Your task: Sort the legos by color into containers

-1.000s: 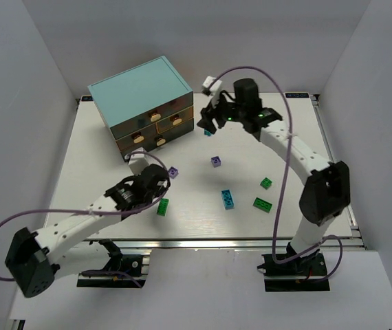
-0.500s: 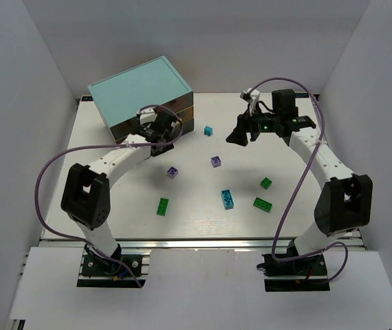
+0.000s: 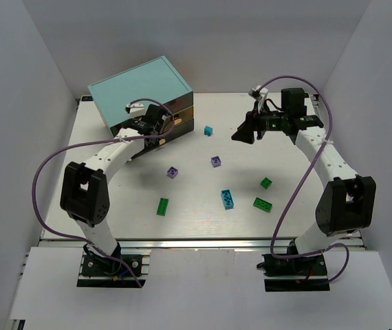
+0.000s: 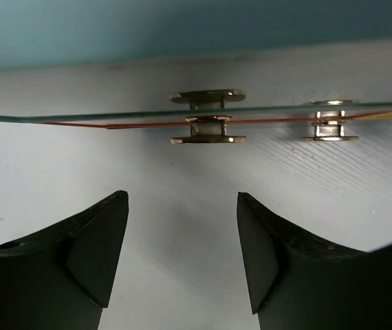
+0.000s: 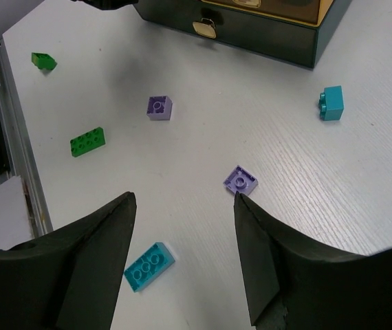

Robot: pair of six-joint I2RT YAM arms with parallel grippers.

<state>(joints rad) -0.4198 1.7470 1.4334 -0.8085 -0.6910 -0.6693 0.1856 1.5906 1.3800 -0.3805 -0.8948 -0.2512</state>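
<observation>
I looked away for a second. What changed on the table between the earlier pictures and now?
The left gripper swung from the near table, beside the leftmost green brick, up to the teal cabinet and its drawer front; it is now open. The right gripper backed away from the cabinet to the right, open and empty. All seven loose bricks lie where they were.

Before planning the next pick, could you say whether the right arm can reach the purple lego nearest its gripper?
Likely yes: the right gripper is open and empty, and the purple lego lies alone on the table just ahead of it, nothing in between.
</observation>
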